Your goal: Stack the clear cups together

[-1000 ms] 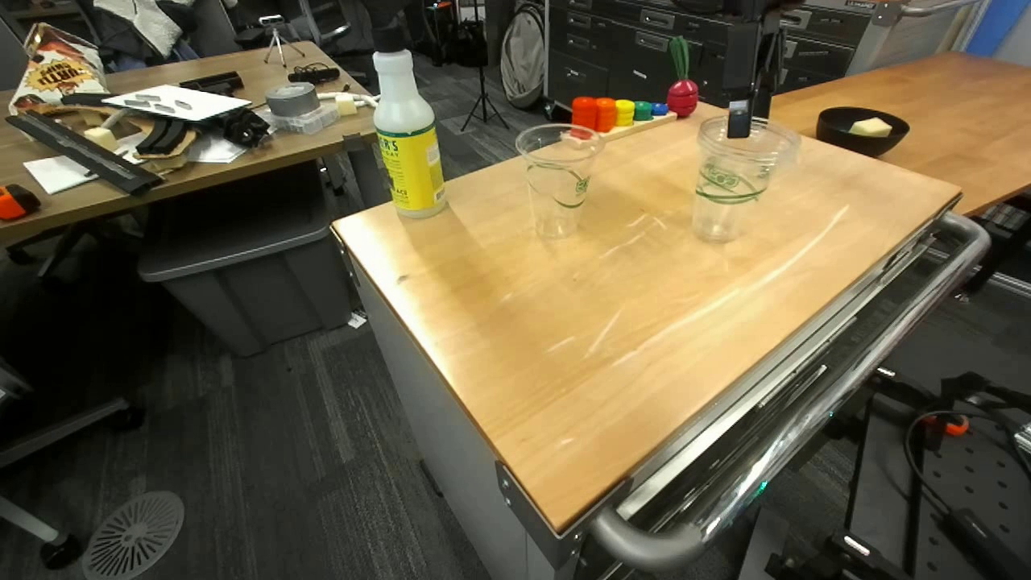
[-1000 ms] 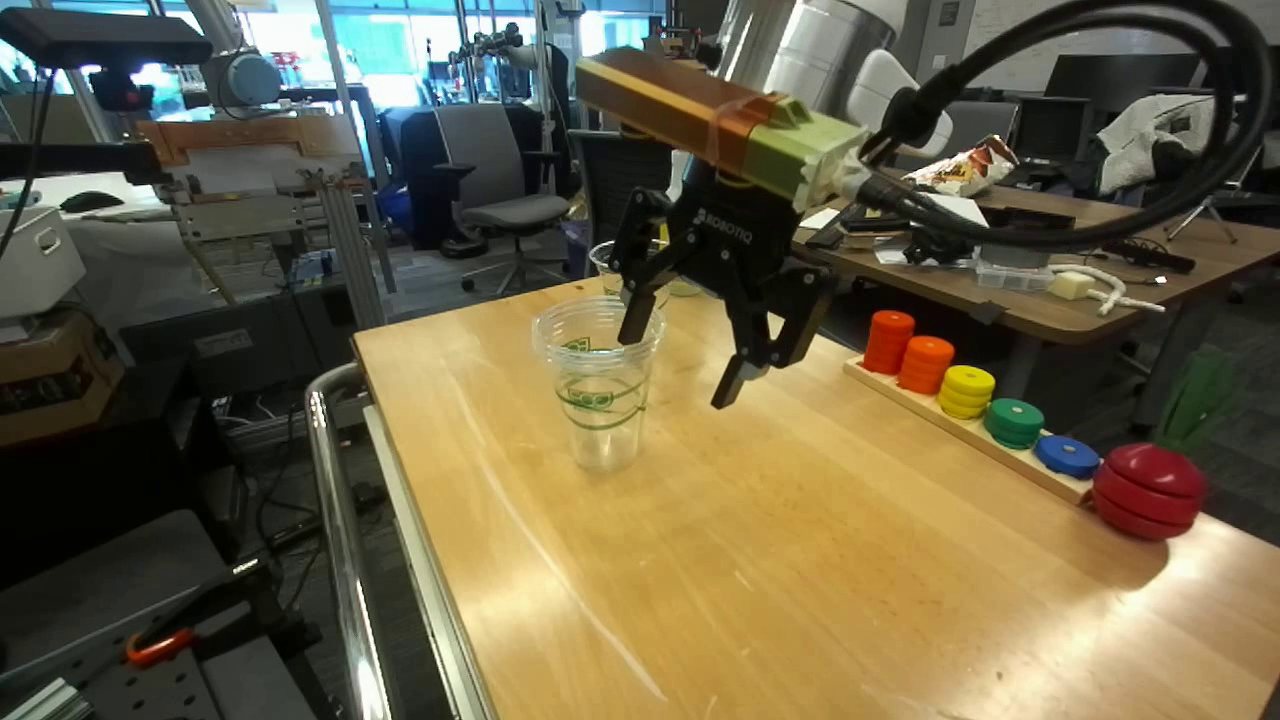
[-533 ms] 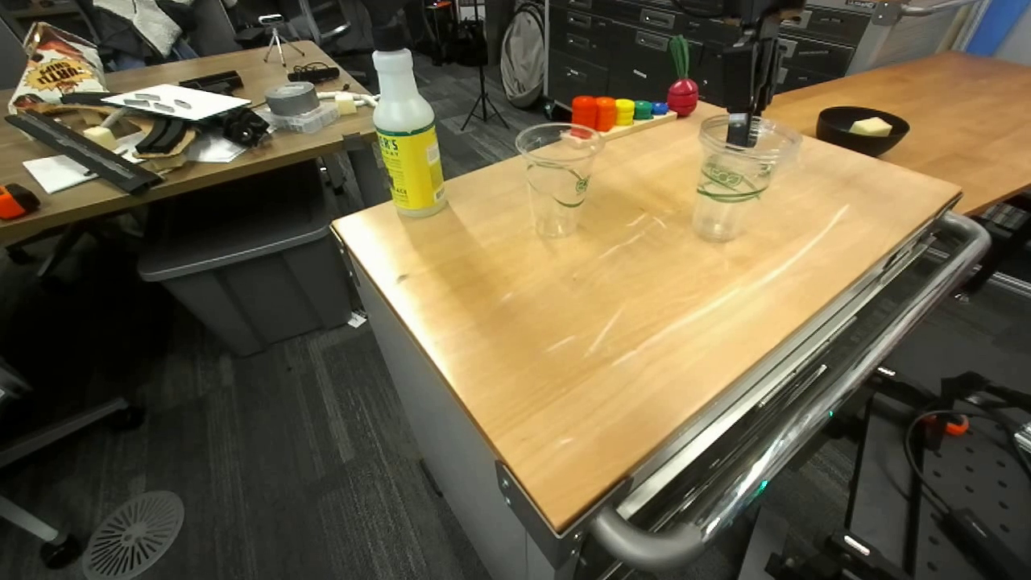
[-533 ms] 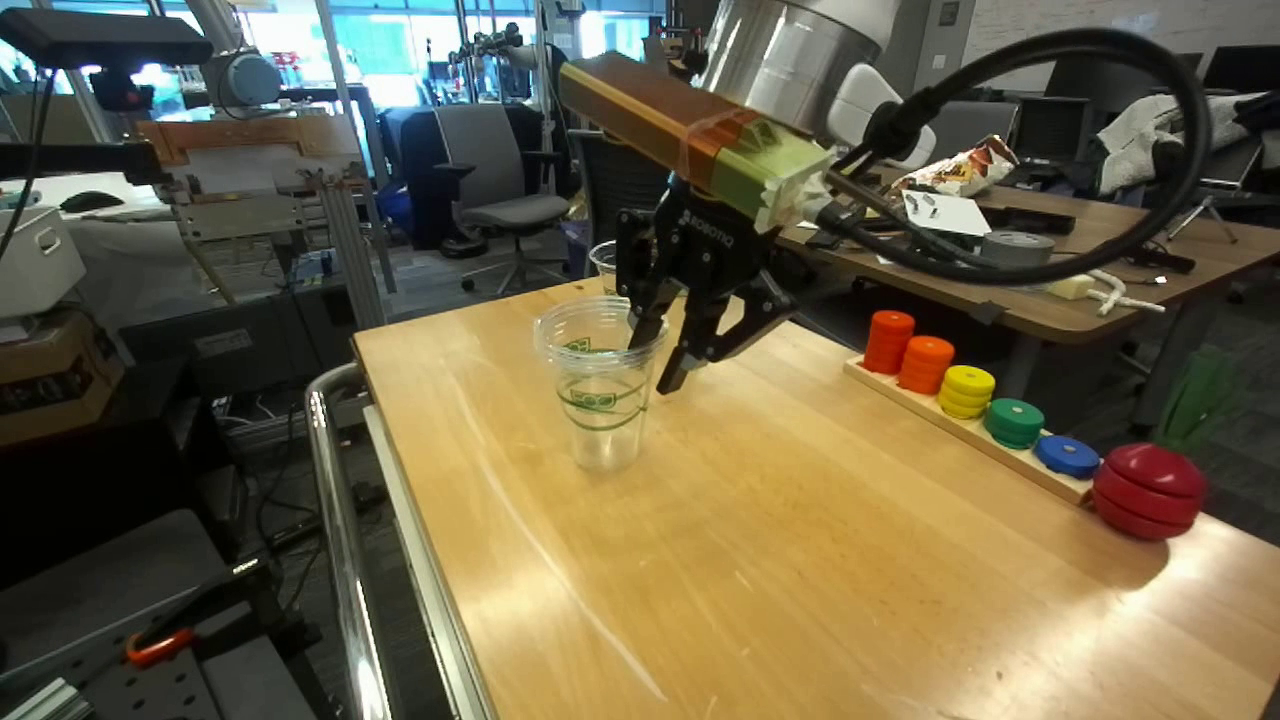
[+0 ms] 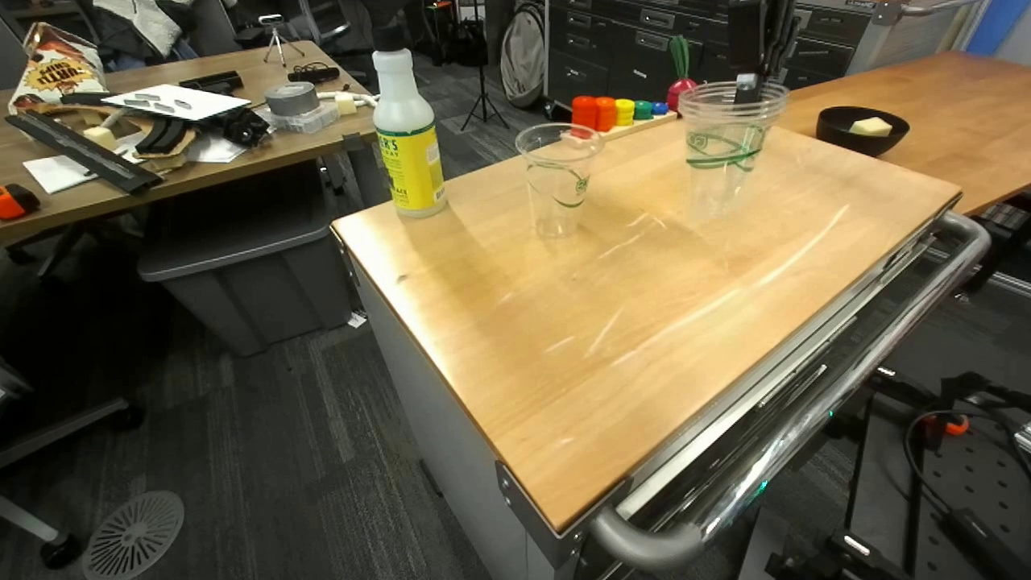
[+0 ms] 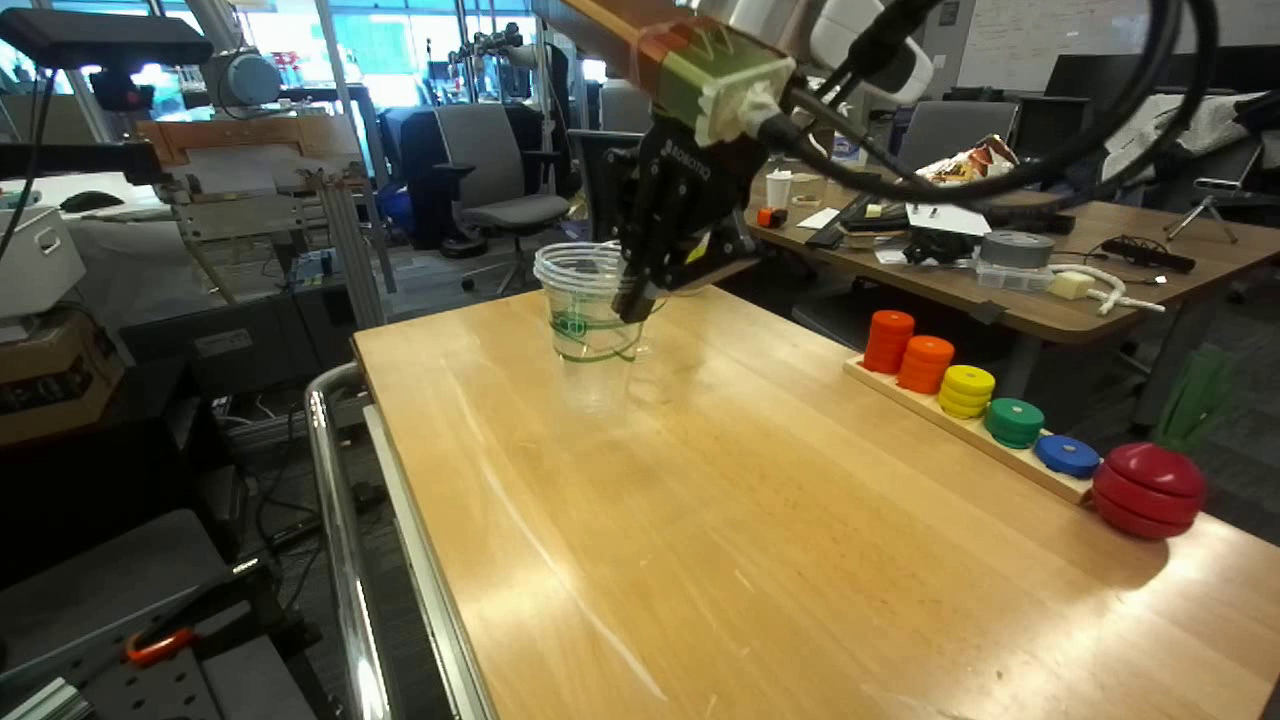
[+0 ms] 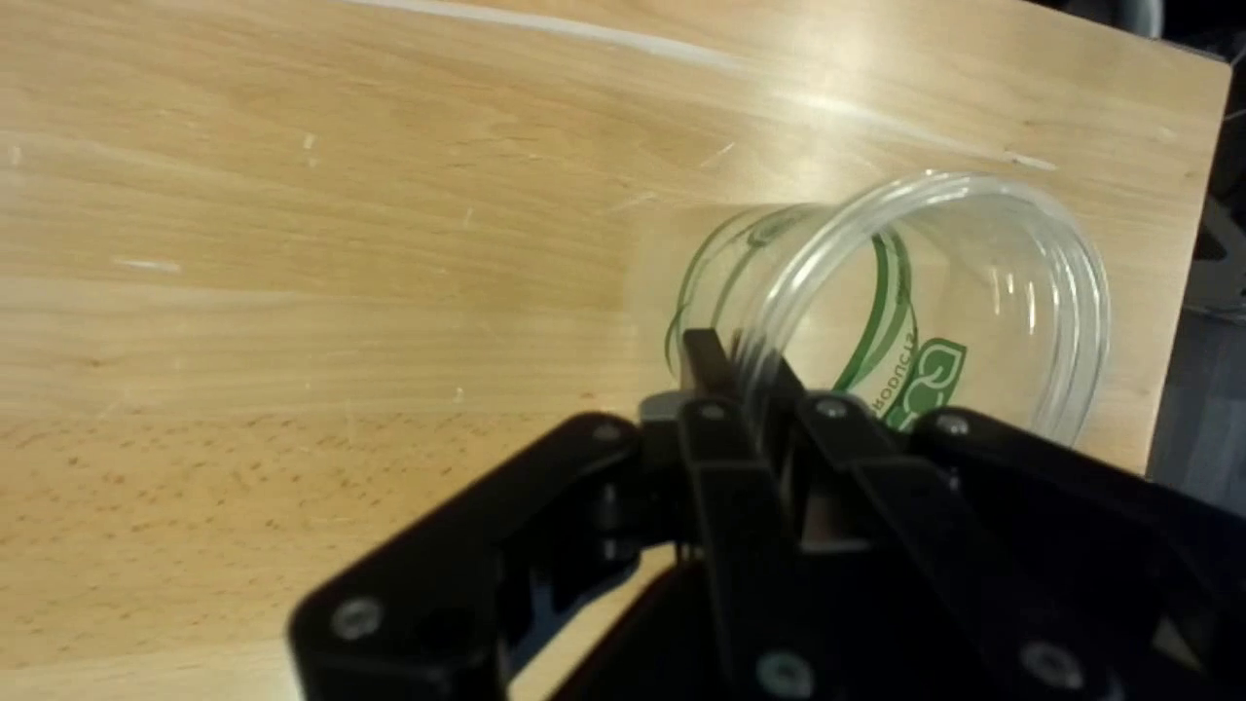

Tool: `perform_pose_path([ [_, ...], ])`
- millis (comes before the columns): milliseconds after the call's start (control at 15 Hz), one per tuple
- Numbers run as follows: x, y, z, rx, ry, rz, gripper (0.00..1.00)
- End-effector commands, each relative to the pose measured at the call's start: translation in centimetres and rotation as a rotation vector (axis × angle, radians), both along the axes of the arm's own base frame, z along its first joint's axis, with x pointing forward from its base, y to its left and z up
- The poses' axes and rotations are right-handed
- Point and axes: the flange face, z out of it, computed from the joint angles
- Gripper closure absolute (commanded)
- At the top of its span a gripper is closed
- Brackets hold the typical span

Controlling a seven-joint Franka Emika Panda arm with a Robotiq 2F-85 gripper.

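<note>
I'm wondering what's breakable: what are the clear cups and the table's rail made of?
The clear cups look like thin, glossy plastic: transparent, with shiny rims; which plastic, I can't tell. The rail is probably polished metal, given its bright reflections.

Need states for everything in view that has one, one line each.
Nested cups: one inside another, pinched at the rim, bases blurred
Hand: shut on that rim
Lone cup: upright, unstacked, looks empty
Bottle: upright
Bowl: upright, holding a pale yellow piece
Coloured rings: sorted by colour
Drawers: look shut

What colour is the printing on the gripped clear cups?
Green printing marks the clear cups; the wrist view shows it best.
</note>
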Motion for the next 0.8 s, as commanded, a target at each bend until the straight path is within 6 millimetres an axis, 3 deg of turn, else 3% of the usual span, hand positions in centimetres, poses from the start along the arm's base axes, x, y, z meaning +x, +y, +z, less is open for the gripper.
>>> perform_pose_path([
  [0, 0.0, 0.5, 5.9, -0.028, -0.041, -0.063, 0.98],
  [200, 1.6, 1.7, 10.8, -0.060, -0.137, -0.052, 0.98],
  [333, 3.3, 2.8, 13.1, -0.080, -0.196, -0.052, 0.98],
  [600, 6.5, 5.7, 14.9, -0.077, -0.250, -0.027, 0.98],
  [733, 7.7, 6.8, 14.4, -0.075, -0.259, -0.004, 0.98],
])
